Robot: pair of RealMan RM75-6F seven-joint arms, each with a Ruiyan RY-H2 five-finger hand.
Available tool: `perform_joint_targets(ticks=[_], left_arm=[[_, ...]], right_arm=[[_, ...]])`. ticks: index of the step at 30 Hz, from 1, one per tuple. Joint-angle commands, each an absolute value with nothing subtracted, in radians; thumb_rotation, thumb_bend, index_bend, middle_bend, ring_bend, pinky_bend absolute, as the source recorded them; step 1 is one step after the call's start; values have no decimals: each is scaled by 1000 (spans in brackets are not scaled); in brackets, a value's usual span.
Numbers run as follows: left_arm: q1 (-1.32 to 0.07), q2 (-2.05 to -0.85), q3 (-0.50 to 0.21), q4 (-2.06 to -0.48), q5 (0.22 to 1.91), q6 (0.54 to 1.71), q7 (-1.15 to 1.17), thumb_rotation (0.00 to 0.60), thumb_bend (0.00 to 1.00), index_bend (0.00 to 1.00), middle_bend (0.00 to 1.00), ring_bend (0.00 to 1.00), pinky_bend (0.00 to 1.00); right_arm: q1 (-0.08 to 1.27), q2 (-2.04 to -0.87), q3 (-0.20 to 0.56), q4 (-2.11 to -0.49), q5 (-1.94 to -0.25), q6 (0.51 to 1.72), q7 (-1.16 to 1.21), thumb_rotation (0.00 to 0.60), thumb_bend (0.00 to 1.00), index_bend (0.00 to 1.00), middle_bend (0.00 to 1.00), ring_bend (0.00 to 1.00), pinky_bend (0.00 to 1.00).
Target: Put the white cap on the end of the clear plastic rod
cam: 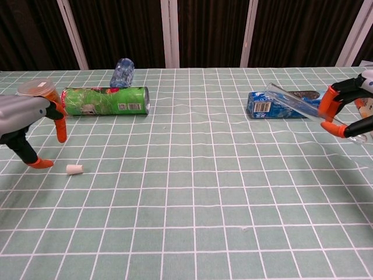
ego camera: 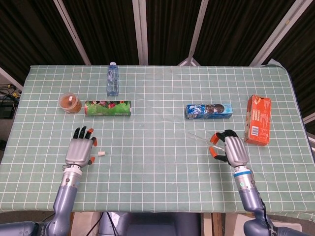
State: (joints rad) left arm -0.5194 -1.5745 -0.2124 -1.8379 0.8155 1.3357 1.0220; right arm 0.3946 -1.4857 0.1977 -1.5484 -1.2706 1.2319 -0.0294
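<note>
White cap (ego camera: 102, 153) on table | left hand (ego camera: 80, 149) spread beside | right hand (ego camera: 230, 149) grips clear rod (cam: 294, 102)

bench (ego camera: 162, 147): you see pale green cloth with a white grid
cap (ego camera: 102, 153): white
rod (cam: 294, 102): clear
hands (ego camera: 80, 150): grey with orange fingertips
can (ego camera: 108, 107): green
box (ego camera: 257, 119): orange
biscuit pack (ego camera: 208, 111): blue
bottle (ego camera: 112, 79): clear with a white cap

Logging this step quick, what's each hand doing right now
Left hand: open, holding nothing, fingers spread beside the small white cap.
Right hand: holding the clear plastic rod.
</note>
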Motion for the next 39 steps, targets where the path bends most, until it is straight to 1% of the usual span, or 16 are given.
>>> perform_joint_targets(ticks=[1,7,17,39], left_arm=[[-538,-1611,-201,-1802,794,1356,1040,600,307,446,117,0,0],[-550,-1644,-195,-1752,773,1368,1039,600,312,465,118,0,0],[-574,-1715,-189,-1680,764,1376,1019,600,367,469,116,0,0],[-587,-1772,-189,-1617,740,1401,1000,600,370,498,115,0,0]], right_arm=[[394,-1485,199,-1546,-1269,1232,-25,600,586,775,584,381,216],[394,-1485,201,-1541,-1267,1229,-19,600,587,776,584,381,216],[395,-1490,198,-1542,-1271,1230,-19,600,587,779,586,380,216],[393,-1489,199,-1539,-1273,1231,-13,600,590,780,586,381,216]])
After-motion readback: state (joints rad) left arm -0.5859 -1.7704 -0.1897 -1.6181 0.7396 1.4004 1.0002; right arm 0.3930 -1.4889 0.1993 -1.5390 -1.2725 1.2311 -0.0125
